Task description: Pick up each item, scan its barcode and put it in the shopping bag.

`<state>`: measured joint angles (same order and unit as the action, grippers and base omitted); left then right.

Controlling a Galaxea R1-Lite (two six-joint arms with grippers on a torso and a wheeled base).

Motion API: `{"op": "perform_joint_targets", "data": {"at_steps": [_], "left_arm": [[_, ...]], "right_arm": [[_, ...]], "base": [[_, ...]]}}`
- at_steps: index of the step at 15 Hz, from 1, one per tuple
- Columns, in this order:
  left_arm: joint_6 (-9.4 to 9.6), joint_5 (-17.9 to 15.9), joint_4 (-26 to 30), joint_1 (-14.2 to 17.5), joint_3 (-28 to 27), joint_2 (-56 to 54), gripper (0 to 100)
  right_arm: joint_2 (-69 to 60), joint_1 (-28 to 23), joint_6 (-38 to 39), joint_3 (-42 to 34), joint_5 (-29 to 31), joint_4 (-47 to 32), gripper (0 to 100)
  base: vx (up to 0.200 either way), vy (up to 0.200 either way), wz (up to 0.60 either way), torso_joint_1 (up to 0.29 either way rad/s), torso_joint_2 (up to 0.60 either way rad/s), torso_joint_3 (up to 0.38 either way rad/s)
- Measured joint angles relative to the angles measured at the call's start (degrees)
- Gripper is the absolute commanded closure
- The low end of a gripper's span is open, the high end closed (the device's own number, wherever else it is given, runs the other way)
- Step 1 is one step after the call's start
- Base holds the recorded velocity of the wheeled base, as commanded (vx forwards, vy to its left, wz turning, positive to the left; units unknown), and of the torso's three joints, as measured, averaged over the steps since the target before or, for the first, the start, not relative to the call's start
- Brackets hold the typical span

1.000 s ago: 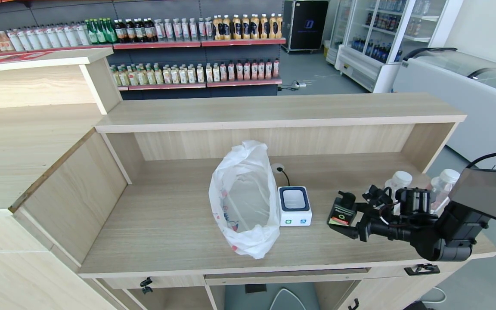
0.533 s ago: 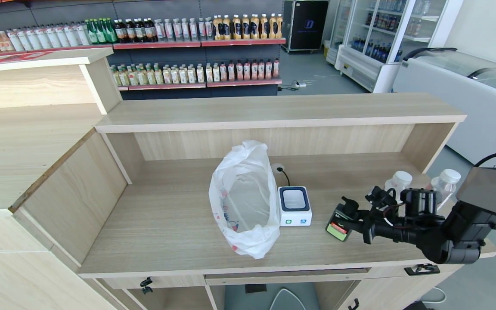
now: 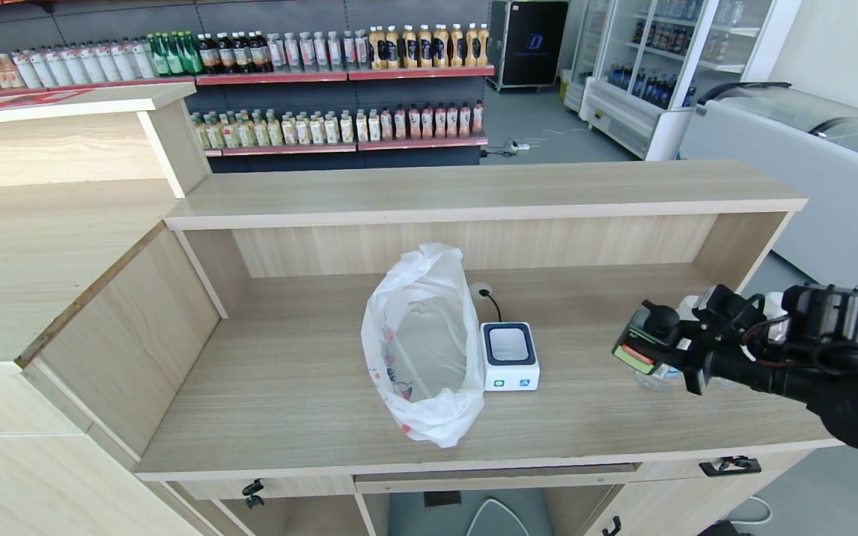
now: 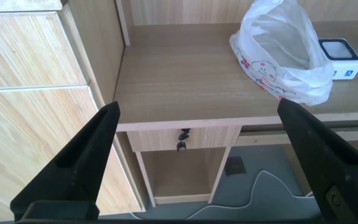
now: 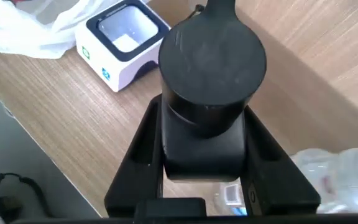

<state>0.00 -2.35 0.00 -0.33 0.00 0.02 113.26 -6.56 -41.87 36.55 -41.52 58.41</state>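
My right pincer (image 3: 649, 341) is pinching a dark bottle (image 3: 634, 351) with a black cap and a green and red label, one finger on either side of its body. I hold it over the right end of the counter (image 3: 287, 387), well to the right of the white scanner (image 3: 509, 356). A clear bottle (image 3: 656, 378) stands on the counter just beside it, partly hidden by my arm. The shopping bag (image 3: 421, 350) lies open at the middle of the counter, right against the scanner's left side. My left pincer (image 4: 197, 162) is spread wide, holding nothing, off the counter's near left edge.
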Motion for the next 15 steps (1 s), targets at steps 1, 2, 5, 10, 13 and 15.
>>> {"op": "perform_joint_targets", "data": {"at_steps": [1, 2, 5, 10, 13, 15], "left_arm": [[0.00, 0.00, 0.00, 0.00, 0.00, 0.00, 0], [0.00, -0.02, 0.00, -0.02, 0.00, 0.00, 0], [0.00, -0.02, 0.00, -0.02, 0.00, 0.00, 0], [0.00, -0.02, 0.00, -0.02, 0.00, 0.00, 0], [0.00, -0.02, 0.00, -0.02, 0.00, 0.00, 0], [0.00, -0.02, 0.00, -0.02, 0.00, 0.00, 0]], "right_arm": [[-4.72, -0.22, -4.38, -1.61, 0.68, -0.51, 100], [-9.94, -0.33, -9.28, -3.25, 0.52, -1.10, 100], [-23.65, 2.07, -29.98, -6.51, -2.00, -1.29, 100], [-36.54, 19.50, -59.45, -9.90, -2.27, -0.68, 100], [-39.07, 30.83, -75.14, -10.42, 0.77, -0.88, 100], [-39.60, 37.36, -82.36, -10.56, 5.21, -1.18, 100]], "base": [[0.000, 0.000, 0.00, 0.000, 0.00, 0.000], [0.000, 0.000, 0.00, 0.000, 0.00, 0.000], [0.000, 0.000, 0.00, 0.000, 0.00, 0.000], [0.000, 0.000, 0.00, 0.000, 0.00, 0.000], [0.000, 0.000, 0.00, 0.000, 0.00, 0.000], [0.000, 0.000, 0.00, 0.000, 0.00, 0.000]]}}
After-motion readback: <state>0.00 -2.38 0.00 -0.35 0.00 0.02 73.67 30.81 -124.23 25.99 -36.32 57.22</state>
